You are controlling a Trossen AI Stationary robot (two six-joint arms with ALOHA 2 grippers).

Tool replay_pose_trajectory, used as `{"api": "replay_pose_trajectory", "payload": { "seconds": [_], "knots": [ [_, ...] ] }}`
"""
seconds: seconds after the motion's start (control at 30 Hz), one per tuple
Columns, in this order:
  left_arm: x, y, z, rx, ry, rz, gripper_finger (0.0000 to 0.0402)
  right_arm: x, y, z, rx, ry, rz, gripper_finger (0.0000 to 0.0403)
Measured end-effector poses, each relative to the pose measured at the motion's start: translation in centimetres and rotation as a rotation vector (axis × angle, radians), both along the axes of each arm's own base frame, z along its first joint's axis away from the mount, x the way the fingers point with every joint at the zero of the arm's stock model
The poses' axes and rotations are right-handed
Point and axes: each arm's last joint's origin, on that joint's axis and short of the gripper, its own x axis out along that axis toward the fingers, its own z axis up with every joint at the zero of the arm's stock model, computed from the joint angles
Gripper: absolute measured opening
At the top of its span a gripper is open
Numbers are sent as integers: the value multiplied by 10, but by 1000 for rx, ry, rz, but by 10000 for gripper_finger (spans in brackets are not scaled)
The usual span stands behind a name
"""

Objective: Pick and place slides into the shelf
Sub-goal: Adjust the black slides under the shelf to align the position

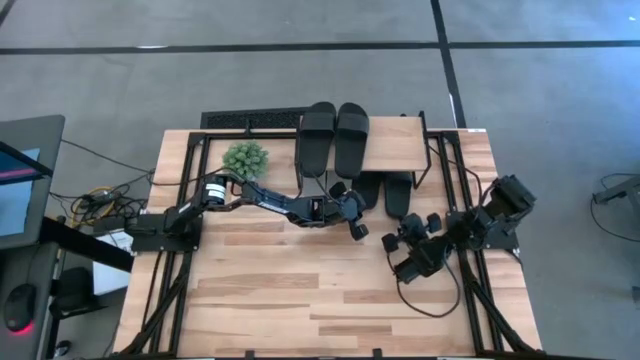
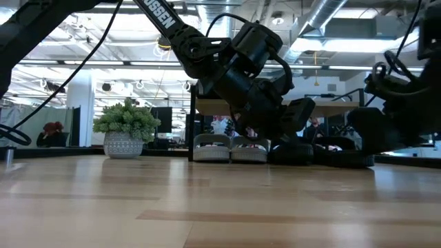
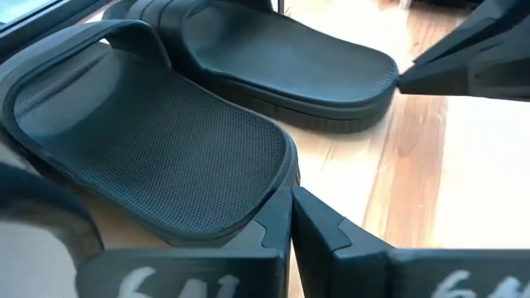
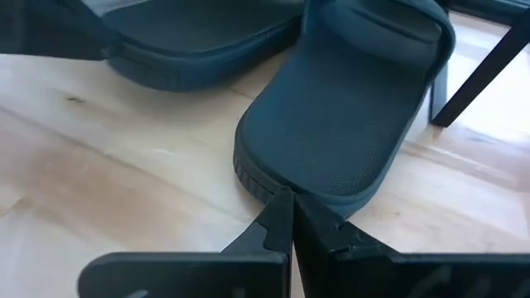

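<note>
At the overhead frame's center, the left gripper (image 1: 356, 222) was fully closed and empty, its tips at the heel of a black slide (image 3: 157, 149). Right of center, the right gripper (image 1: 395, 243), also closed and empty, nosed another black slide (image 4: 348, 124). Above, a black pair (image 1: 335, 137) sat on the shelf (image 1: 396, 146).
</note>
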Motion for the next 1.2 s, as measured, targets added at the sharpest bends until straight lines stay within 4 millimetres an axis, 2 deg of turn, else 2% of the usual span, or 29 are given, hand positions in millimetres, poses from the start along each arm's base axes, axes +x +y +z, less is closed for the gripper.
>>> {"api": "replay_pose_trajectory", "payload": {
  "seconds": [0.5,0.7,0.83,0.9,1.2],
  "knots": [
    [1,1,-2,2,-12,4,0,11,-27,0,-7,52,-115,0],
    [16,-5,-17,-34,-30,4,0,13,-34,0,-8,71,-133,0],
    [28,-13,-18,-16,-40,11,0,14,-35,4,-8,93,-109,0],
    [32,-15,-12,-9,-51,-7,0,14,-35,7,-6,88,-103,0],
    [36,2,-5,17,-43,19,0,12,-42,14,-31,87,-122,0]
  ]
}}
